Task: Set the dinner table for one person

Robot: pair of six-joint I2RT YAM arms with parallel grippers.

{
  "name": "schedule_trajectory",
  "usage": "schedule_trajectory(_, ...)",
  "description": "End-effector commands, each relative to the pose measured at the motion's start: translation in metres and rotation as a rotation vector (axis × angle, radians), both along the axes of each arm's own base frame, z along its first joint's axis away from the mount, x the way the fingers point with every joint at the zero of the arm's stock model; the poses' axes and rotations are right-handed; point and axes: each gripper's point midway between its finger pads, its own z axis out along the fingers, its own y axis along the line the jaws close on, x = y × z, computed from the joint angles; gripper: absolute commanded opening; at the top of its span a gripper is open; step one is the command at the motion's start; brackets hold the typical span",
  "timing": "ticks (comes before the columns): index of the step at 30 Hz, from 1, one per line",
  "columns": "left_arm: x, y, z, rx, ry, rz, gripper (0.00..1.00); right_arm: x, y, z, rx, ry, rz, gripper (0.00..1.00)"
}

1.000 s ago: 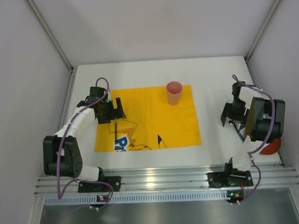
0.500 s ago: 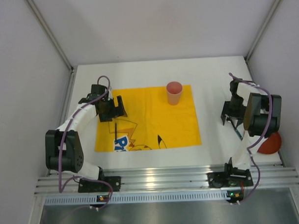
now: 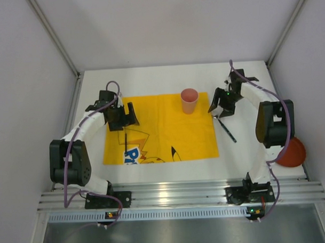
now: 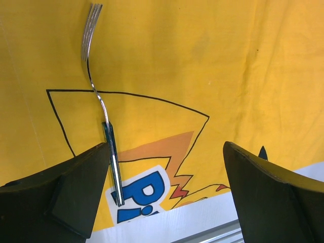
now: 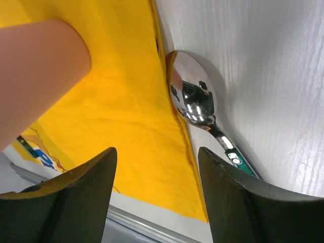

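Okay: left gripper [image 4: 164, 147] hovers over the fork [image 4: 95, 86], jaws wide apart, nothing held. Fork lies on the yellow mat [image 3: 168, 129]. Right gripper [image 5: 156, 152] has its jaws apart and empty, above the spoon [image 5: 195, 101] on the white dinner table [image 3: 150, 79], just beside the mat's right edge. Pink cup [image 3: 189, 101] stands upright near the mat's far edge.

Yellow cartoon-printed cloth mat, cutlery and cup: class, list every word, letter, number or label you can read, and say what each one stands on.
"P", then a partial second letter, perhaps "i": blue white-edged lettering on the yellow cartoon-printed cloth mat.
Green label on the handle of the shiny metal spoon: white marks too small to read.
Slim metal fork and pink tapered cup: no text visible.
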Motion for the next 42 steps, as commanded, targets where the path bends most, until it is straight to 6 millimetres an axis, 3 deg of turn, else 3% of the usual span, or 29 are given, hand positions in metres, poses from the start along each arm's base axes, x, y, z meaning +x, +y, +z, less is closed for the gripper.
schedule_trajectory(1,0.016,-0.004,0.027,-0.033,-0.093,0.004,0.98,0.024,0.002,0.052,0.039,-0.165,0.01,0.66)
schedule_trajectory(4,0.012,-0.004,0.029,-0.034,-0.096,0.011,0.98,0.023,-0.008,0.047,-0.022,-0.175,0.034,0.67)
schedule_trajectory(10,0.002,-0.001,0.041,-0.034,-0.119,0.03,0.98,-0.003,-0.033,0.004,-0.213,-0.087,0.078,0.66)
schedule_trajectory(15,-0.009,0.0,0.045,-0.04,-0.12,0.051,0.98,-0.02,-0.032,-0.028,-0.228,-0.013,0.096,0.63)
schedule_trajectory(19,-0.018,0.002,0.052,-0.038,-0.129,0.062,0.98,-0.023,-0.026,-0.041,-0.245,0.008,0.118,0.61)
schedule_trajectory(24,-0.027,0.007,0.056,-0.02,-0.128,0.077,0.98,-0.032,-0.03,-0.053,-0.335,0.037,0.142,0.5)
schedule_trajectory(28,-0.033,0.008,0.062,-0.024,-0.143,0.091,0.98,-0.047,-0.045,-0.064,-0.467,0.074,0.161,0.43)
schedule_trajectory(31,-0.036,0.008,0.065,-0.031,-0.15,0.098,0.98,-0.055,-0.055,-0.073,-0.56,0.113,0.17,0.31)
schedule_trajectory(34,-0.038,0.009,0.069,-0.029,-0.155,0.1,0.98,-0.06,-0.06,-0.081,-0.624,0.162,0.19,0.13)
schedule_trajectory(35,-0.038,0.008,0.07,-0.029,-0.155,0.098,0.98,-0.06,-0.061,-0.083,-0.635,0.172,0.197,0.03)
schedule_trajectory(36,-0.038,0.008,0.073,-0.033,-0.16,0.096,0.98,-0.057,-0.061,-0.083,-0.639,0.175,0.197,0.0)
schedule_trajectory(39,-0.037,0.007,0.08,-0.037,-0.166,0.093,0.98,-0.059,-0.064,-0.082,-0.652,0.197,0.2,0.0)
schedule_trajectory(42,-0.038,0.008,0.086,-0.035,-0.175,0.09,0.98,-0.057,-0.065,-0.064,-0.66,0.159,0.17,0.0)
